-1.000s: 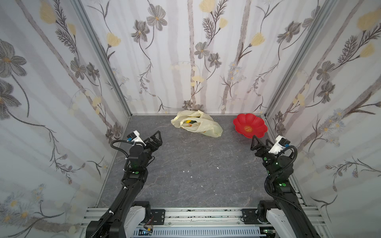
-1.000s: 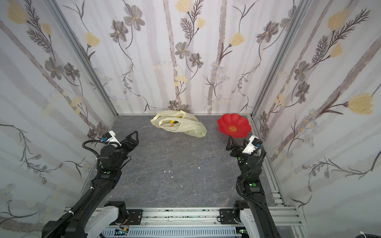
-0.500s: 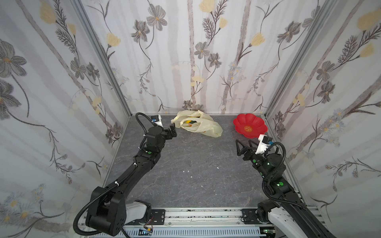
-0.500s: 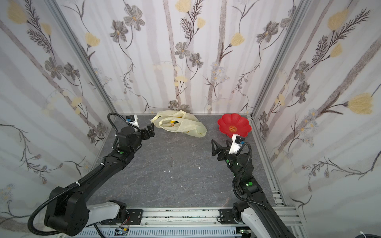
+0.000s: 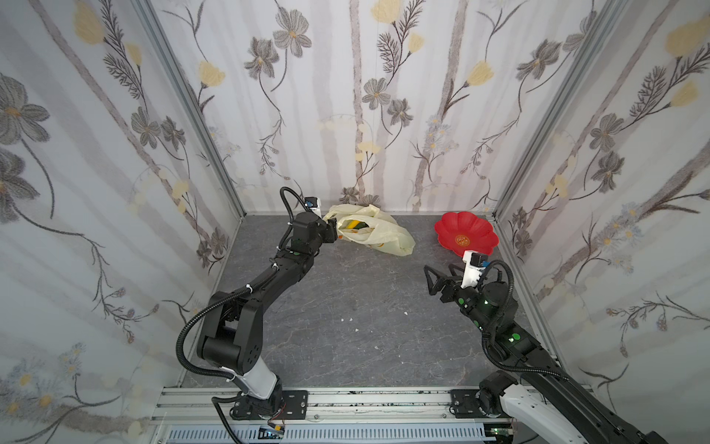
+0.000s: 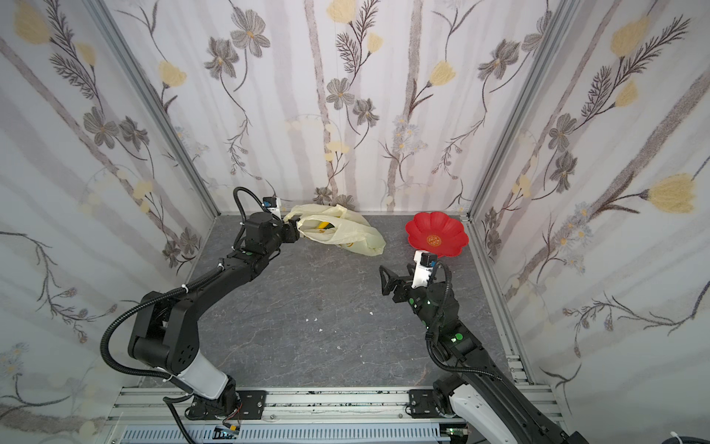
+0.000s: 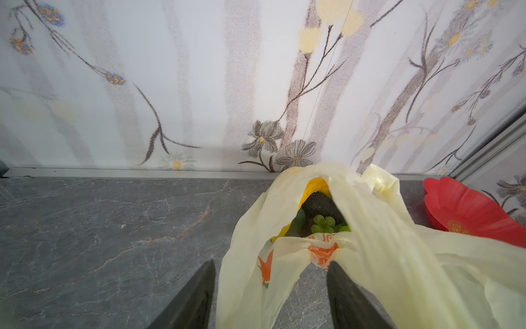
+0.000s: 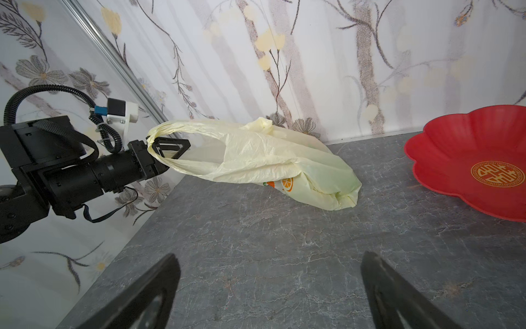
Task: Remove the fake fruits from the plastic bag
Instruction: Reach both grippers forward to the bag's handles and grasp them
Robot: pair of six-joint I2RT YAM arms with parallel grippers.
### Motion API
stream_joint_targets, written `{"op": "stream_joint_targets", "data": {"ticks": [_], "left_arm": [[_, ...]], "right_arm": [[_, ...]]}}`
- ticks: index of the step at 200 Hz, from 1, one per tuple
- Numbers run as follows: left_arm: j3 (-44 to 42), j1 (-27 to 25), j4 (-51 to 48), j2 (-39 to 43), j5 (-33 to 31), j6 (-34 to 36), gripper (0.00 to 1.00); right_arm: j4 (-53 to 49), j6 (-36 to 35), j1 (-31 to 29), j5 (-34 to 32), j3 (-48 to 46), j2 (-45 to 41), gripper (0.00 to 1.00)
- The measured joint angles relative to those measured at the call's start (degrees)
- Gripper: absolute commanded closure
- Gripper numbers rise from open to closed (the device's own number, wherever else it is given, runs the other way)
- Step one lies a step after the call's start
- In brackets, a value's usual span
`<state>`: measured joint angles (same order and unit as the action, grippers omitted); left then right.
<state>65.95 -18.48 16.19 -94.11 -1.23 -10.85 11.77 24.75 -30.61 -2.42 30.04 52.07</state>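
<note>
A: Left wrist view: how do the left gripper's point(image 7: 270, 287) fingers point(image 7: 196, 296) stand?

B: Parted, with a loop handle of the plastic bag point(image 7: 370, 247) between them; whether they pinch it cannot be told. The fake fruits point(image 7: 321, 216) lie inside the bag's mouth, just beyond the fingertips.

A: And the right gripper point(image 8: 267, 287)?

B: Spread wide and empty above the grey marbled tabletop point(image 8: 284, 242); bag and red plate point(image 8: 469, 159) lie well ahead, against the floral wallpapered walls point(image 5: 345, 96).
</note>
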Motion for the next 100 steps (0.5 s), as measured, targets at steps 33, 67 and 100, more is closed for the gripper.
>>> {"op": "stream_joint_targets", "data": {"ticks": [33, 67, 100], "left_arm": [[0.00, -1.92, -0.09, 0.26, 1.31, -3.76, 0.97], [-5.07, -4.33, 0.83, 6.60, 2.12, -12.31, 1.00], [-9.62, -10.25, 1.60, 12.92, 3.21, -16.96, 1.00]], "right_arm": [[-1.92, -0.87, -4.74, -3.76, 4.55, 5.22, 0.00], [-6.60, -0.46, -8.74, -10.29, 10.99, 9.53, 0.00], [-11.58, 1.36, -12.26, -14.95, 13.97, 10.19, 0.00]]}}
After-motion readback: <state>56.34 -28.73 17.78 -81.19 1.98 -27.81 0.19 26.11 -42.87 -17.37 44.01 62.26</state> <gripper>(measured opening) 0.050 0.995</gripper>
